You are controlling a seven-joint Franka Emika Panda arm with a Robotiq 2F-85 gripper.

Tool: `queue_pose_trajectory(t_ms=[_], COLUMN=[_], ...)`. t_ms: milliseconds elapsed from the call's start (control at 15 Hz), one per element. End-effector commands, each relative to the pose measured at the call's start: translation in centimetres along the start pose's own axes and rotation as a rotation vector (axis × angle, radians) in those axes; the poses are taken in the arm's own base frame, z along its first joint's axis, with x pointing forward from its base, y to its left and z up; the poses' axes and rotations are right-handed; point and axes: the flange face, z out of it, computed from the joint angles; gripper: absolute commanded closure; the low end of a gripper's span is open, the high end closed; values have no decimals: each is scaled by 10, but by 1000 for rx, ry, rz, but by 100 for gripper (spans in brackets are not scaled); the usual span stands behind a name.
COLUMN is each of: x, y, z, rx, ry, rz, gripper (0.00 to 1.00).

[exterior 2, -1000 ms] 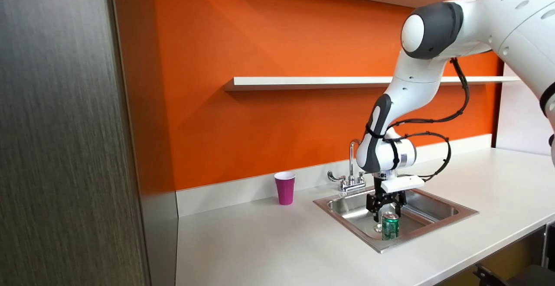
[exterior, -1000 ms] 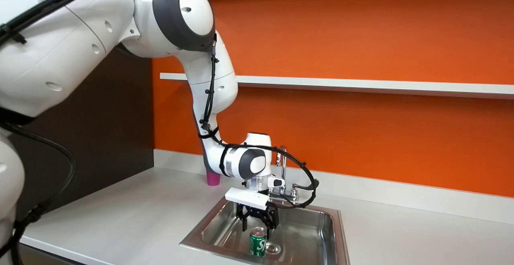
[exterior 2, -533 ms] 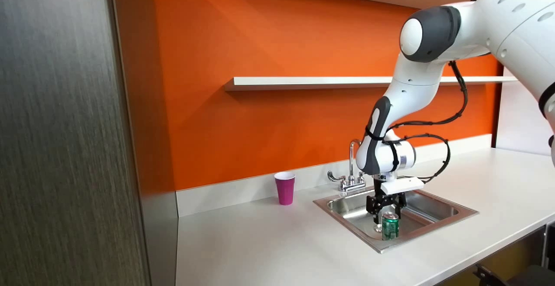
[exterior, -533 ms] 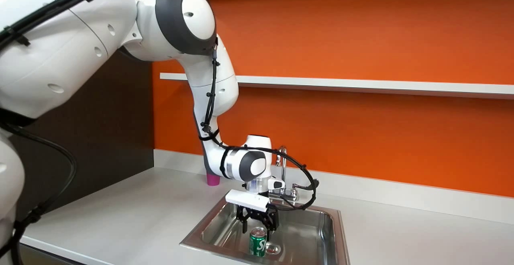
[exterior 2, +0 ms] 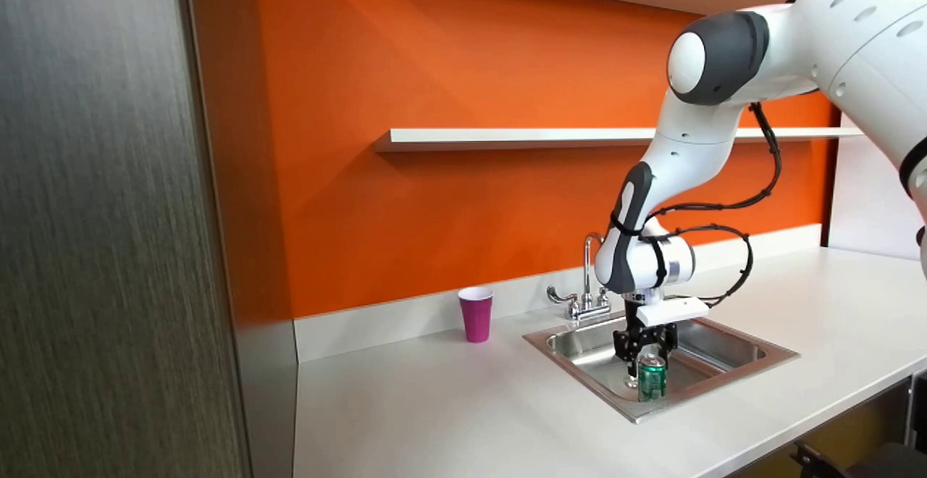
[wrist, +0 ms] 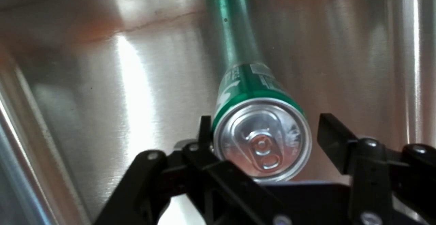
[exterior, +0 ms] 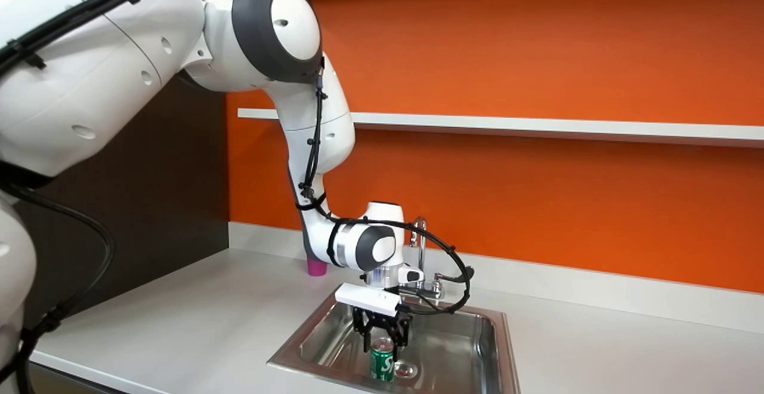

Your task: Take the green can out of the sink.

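Note:
The green can stands upright on the floor of the stainless-steel sink, near its front rim. It also shows in an exterior view. In the wrist view the can shows its silvery top with the pull tab. My gripper is down in the sink with its fingers on either side of the can's top. The left finger in the wrist view is at or touching the can's edge; a gap shows between the can and the right finger. The gripper is partly open.
A chrome faucet with lever handles stands behind the sink, close to the arm. A pink cup stands on the white counter against the backsplash. A white shelf runs along the orange wall. The sink drain is beside the can.
The arm has sunk slightly lower toward the can. The gripper's fingers have moved somewhat closer together around the can's top. The can has stayed about where it was.

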Motion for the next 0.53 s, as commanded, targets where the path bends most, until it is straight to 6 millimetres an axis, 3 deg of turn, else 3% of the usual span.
queue_pose_trajectory(t_ms=[0,133,467], x=[3,3,4], y=[6,7,1], z=[0,-1,-14], rx=[-5,-6,1], ry=[-14,-14,2], rz=[-10,-7,-8], gripper=[50,62,62])
